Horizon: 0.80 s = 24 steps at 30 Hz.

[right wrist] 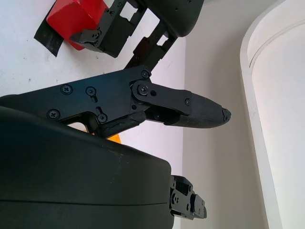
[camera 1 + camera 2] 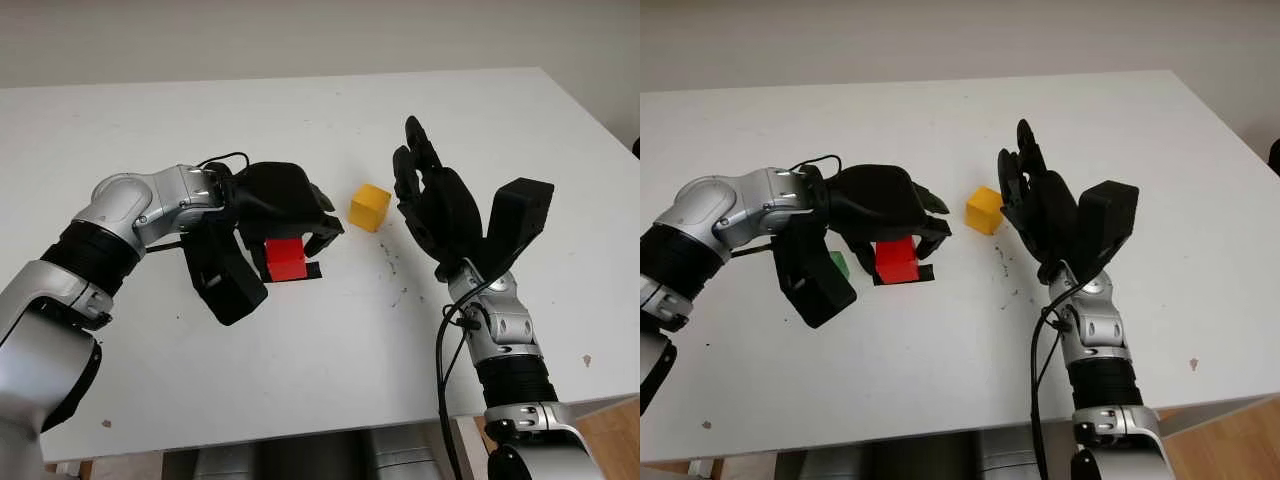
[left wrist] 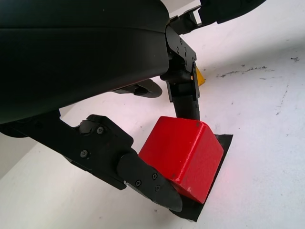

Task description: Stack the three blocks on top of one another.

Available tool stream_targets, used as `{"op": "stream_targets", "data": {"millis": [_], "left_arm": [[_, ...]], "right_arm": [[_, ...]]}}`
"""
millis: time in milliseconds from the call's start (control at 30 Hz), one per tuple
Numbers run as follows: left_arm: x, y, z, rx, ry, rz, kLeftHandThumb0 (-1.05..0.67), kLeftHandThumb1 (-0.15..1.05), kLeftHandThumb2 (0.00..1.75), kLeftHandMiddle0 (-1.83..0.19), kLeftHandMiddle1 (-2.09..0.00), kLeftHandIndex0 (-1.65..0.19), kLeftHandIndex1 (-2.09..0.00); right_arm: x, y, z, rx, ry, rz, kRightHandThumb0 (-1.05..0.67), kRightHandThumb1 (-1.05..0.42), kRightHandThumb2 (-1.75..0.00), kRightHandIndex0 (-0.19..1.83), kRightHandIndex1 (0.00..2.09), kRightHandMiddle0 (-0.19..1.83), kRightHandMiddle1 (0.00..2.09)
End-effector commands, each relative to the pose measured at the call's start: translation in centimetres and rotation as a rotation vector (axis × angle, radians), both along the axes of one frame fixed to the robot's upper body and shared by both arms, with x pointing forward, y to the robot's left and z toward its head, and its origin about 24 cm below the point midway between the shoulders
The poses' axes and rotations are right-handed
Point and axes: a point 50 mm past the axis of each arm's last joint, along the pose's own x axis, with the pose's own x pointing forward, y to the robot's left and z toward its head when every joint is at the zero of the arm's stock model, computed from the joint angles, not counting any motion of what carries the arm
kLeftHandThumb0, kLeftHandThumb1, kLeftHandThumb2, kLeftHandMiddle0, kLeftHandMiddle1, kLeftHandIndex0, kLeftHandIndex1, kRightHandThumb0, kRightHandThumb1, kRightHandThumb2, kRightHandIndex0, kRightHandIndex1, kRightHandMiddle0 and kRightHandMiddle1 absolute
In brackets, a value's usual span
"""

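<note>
The red block [image 2: 286,259] is seen on a black tape patch [image 3: 209,191] near the middle of the white table [image 2: 330,340], with the left hand [image 2: 270,215] lowered over it. In the left wrist view the fingers [image 3: 147,179] are closed against the block's sides, so it is judged to be grasped, though the block's base is seen on the tape and is not raised. The yellow block [image 2: 369,207] is found a little to the right and farther off, apart from the red one, and a green block [image 2: 839,264] is glimpsed just left of the red one, behind the left arm. The right hand [image 2: 437,210] is held upright just right of the yellow block with nothing in it, its fingers released.

The step in hand is judged to be the setting-down of the red block. The grip should be kept square across opposite faces, and the block should be released on the tape before the hand is drawn clear, so the neighbouring green block is not knocked.
</note>
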Motion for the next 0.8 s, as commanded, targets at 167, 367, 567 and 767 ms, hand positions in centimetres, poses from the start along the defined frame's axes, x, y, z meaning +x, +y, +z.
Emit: {"op": "stream_targets", "data": {"millis": [167, 367, 567, 767], "left_arm": [[-0.12, 0.05, -0.31, 0.0, 0.013, -0.008, -0.42, 0.8, 0.05, -0.37, -0.09, -0.54, -1.45], [-0.18, 0.08, -0.62, 0.024, -0.012, -0.014, -0.51, 0.83, 0.06, -0.3, -0.05, -0.44, -1.34], [-0.17, 0.05, -0.47, 0.036, 0.014, 0.001, -0.74, 0.88, 0.05, -0.01, -0.03, -0.21, -0.17], [-0.3, 0.07, -0.3, 0.024, 0.041, -0.007, -0.76, 0.88, 0.05, 0.1, -0.02, -0.01, -0.01]], "right_arm": [[-0.11, 0.18, 0.65, 0.003, -0.032, 0.003, -0.65, -1.05, -0.6, -0.19, 0.0, -0.19, 0.0], [-0.23, 0.25, 0.62, 0.008, -0.031, 0.003, -0.65, -1.05, -0.62, -0.19, 0.0, -0.19, 0.0], [-0.35, 0.26, 0.63, 0.015, -0.032, 0.002, -0.64, -1.05, -0.62, -0.19, 0.0, -0.19, 0.0], [-0.36, 0.3, 0.61, 0.007, -0.032, 0.003, -0.64, -1.05, -0.62, -0.19, 0.0, -0.19, 0.0]]}}
